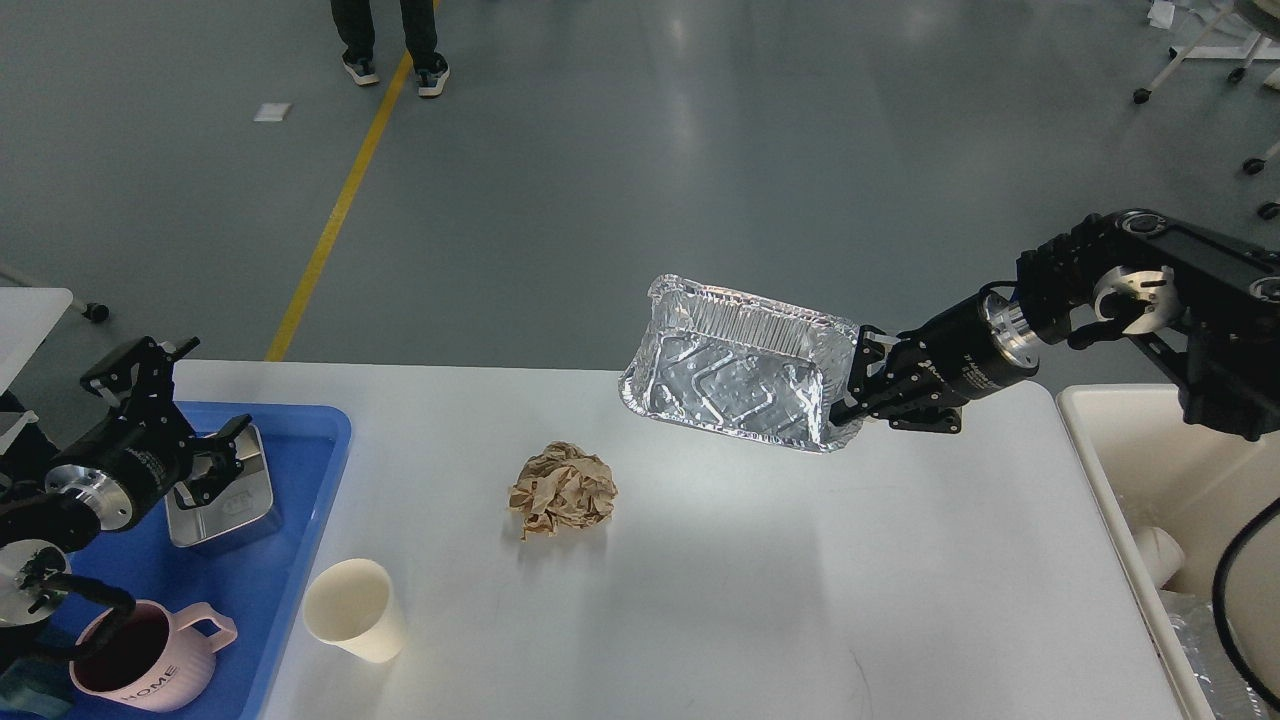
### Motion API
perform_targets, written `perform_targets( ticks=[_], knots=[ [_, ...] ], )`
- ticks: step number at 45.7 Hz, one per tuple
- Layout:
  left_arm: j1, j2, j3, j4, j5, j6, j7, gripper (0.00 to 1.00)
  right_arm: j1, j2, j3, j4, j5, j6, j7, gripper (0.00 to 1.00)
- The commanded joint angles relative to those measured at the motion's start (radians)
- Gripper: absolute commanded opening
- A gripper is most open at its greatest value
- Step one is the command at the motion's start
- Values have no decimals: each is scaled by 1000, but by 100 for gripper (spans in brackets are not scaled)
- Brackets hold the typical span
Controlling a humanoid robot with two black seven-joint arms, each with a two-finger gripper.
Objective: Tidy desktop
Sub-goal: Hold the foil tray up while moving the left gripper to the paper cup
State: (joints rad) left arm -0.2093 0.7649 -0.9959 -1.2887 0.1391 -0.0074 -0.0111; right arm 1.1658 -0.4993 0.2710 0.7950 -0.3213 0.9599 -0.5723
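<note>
Our right claw [850,395] grips the foil tray's [735,375] rim right of centre, tilted above the desktop [760,590] filling the lower frame. Our left claw [175,420], lower left, looks spread, seemingly empty.

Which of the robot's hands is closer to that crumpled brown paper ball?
Right. The right hand, gripping the foil tray, sits up-right of the paper ball; the left hand hovers farther off over the blue tray.

Lab or workshop hall, grey sealed floor [700,150], yellow floor line [340,205], wheeled stand [1200,50]
</note>
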Motion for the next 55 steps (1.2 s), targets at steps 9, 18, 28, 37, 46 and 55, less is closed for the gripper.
perform_targets(
  ticks=[9, 18, 28, 37, 46, 55],
  knots=[
    [-116, 405, 244, -213, 123, 9, 48, 97, 0, -2, -3, 3, -7, 0, 0, 0],
    [-156, 565, 394, -339, 220, 10, 63, 97, 0, -1, -3, 3, -7, 0, 2, 0],
    [-150, 734, 433, -417, 333, -43, 62, 96, 0, -10, -3, 6, -5, 0, 2, 0],
    [-148, 801, 433, -429, 465, -105, 60, 95, 0, -8, -1, 6, -7, 0, 0, 0],
    [-151, 794, 431, -432, 608, -134, 60, 94, 0, -10, -3, 6, -7, 0, 0, 0],
    [-157, 786, 430, -432, 636, -137, 54, 89, 0, -18, -3, 10, -7, 0, 0, 0]
  ],
)
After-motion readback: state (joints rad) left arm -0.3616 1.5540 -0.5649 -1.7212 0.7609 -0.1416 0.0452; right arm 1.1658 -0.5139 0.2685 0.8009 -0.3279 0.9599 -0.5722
